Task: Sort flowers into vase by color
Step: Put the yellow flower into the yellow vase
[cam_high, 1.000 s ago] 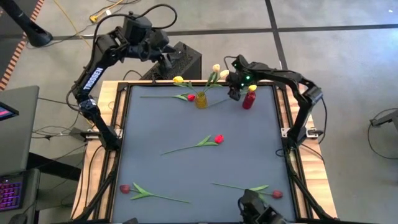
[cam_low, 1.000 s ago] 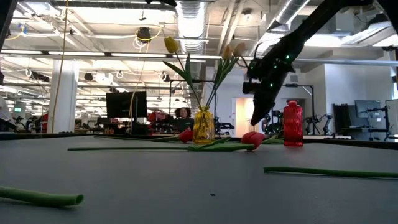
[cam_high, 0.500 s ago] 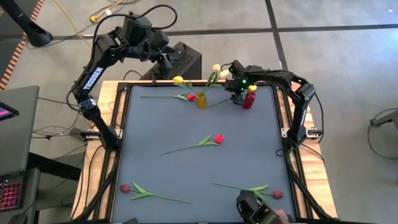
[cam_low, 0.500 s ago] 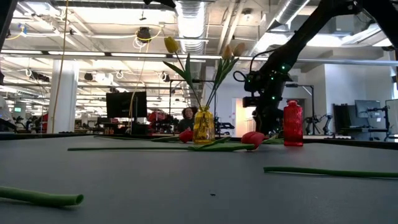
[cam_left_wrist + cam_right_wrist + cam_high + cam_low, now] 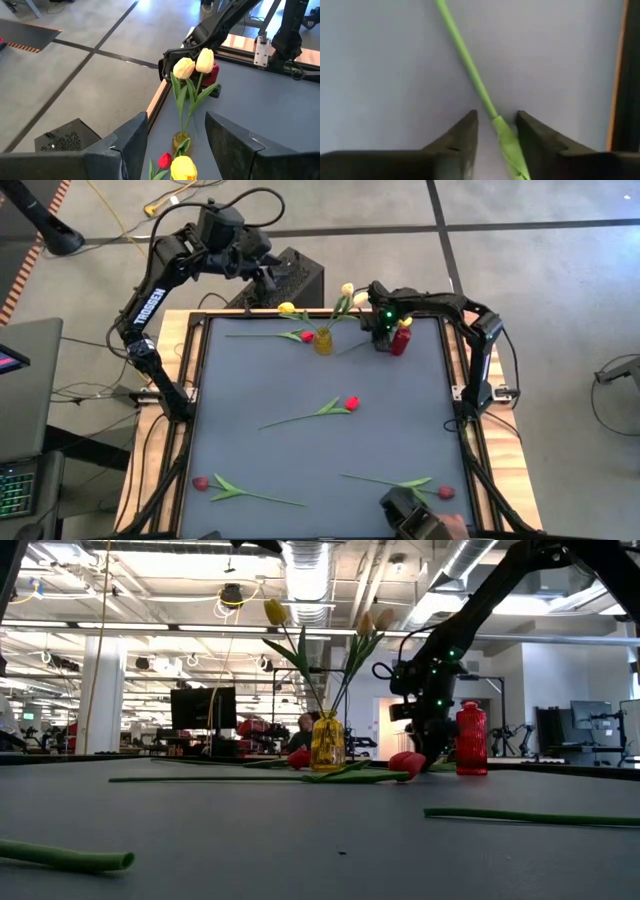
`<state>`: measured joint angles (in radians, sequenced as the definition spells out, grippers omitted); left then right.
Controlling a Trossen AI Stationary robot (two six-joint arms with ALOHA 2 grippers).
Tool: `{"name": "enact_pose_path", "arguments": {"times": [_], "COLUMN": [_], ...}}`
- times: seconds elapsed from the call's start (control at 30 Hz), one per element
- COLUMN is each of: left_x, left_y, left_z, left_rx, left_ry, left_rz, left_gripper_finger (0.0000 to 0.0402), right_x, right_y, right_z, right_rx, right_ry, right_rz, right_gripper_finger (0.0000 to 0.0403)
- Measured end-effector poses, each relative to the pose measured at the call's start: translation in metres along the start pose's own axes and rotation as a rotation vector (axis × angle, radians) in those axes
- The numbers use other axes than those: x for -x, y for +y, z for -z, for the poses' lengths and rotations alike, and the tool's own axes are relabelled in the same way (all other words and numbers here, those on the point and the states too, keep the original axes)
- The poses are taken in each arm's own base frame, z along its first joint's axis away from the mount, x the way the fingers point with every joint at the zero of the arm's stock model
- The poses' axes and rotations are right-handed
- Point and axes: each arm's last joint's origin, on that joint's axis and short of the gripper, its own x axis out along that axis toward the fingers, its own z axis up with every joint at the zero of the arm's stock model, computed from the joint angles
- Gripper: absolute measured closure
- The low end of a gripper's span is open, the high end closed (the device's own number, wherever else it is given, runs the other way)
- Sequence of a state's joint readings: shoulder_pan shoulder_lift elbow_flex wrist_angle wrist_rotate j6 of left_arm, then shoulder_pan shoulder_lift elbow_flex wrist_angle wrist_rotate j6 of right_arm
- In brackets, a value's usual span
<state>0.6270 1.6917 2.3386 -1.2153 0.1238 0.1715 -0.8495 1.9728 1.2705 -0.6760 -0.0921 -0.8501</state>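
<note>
So the right gripper (image 5: 380, 340) has dropped lower than a second ago and now sits down at the mat, just beside the red vase (image 5: 401, 340). Its fingers (image 5: 457, 137) are parted narrowly, straddling a green stem (image 5: 470, 65) without clamping it. The yellow vase (image 5: 323, 340) holds three yellow tulips (image 5: 194, 62). The left gripper (image 5: 170, 145) hangs open behind the table's far edge, unchanged.

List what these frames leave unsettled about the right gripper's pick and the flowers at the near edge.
- Right gripper: fingers straddle a green stem; the flower head is out of frame, so its color is unknown.
- High view: the arm covers that stem beside the red vase.
- Low view: whether the stem has left the table is too small to tell.
- Bottom-right red tulip: partly behind a dark object.
</note>
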Motion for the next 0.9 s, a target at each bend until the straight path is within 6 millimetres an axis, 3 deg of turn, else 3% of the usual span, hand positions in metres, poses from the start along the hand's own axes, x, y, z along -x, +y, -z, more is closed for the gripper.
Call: {"name": "enact_pose_path", "arguments": {"times": [0.17,0.3,0.57,0.73,0.9], "left_x": [0.0,0.0,0.0,0.0,0.0], "left_y": [0.0,0.0,0.0,0.0,0.0], "left_z": [0.001,0.001,0.001,0.001,0.001], "left_rx": [0.001,0.0,0.0,-0.002,-0.008], "left_ry": [0.01,0.009,0.008,0.007,0.006], "left_rz": [0.002,0.002,0.003,0.003,0.003], "left_gripper_finger": [0.0214,0.0214,0.0214,0.0214,0.0214], "right_x": [0.0,0.002,0.015,0.033,0.055], "right_y": [0.001,0.002,-0.002,-0.005,-0.006], "right_z": [0.004,0.004,0.008,0.011,0.011], "right_rx": [-0.008,-0.007,-0.011,-0.021,-0.036], "right_ry": [0.024,0.029,0.125,0.193,0.153], "right_rz": [-0.026,-0.02,0.121,0.246,0.313], "right_gripper_finger": [0.0342,0.0388,0.0376,0.0385,0.0382]}}
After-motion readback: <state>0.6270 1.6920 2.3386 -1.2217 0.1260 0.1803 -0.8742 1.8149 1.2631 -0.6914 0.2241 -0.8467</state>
